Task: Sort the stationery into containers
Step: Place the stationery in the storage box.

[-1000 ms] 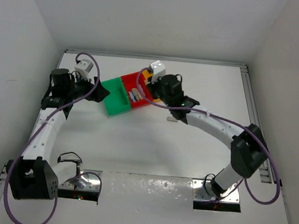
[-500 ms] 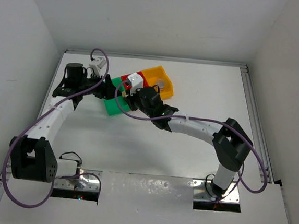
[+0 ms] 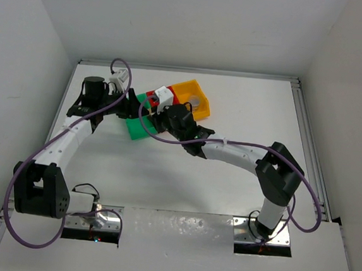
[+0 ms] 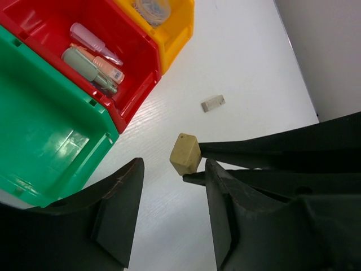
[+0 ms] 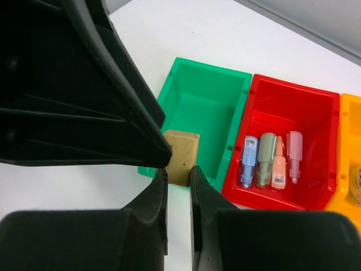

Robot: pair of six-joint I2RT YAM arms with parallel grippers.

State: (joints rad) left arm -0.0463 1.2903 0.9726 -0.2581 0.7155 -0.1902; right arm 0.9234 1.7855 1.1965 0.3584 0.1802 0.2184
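1. The left gripper (image 4: 173,166) has its jaws apart on either side of the tan block (image 5: 181,148), which sits nearer one finger and is not yet clamped. Closing off-centre could knock it askew.
2. The right gripper (image 5: 177,172) pinches the tilted block at its fingertips. Letting go early would drop it on the table (image 4: 242,56), short of the green bin (image 5: 211,68) just beyond.

Bright, diffuse overhead light washes the white table (image 3: 165,172), leaving only faint, soft shadows. Glare speckles the metal plate (image 3: 179,224) at 6 o'clock in the top view. In the left wrist view the near fingers (image 4: 115,217) are dark and blurred, while the tan block (image 4: 185,153) and the softly sheened green bin (image 4: 51,141) stay sharp.
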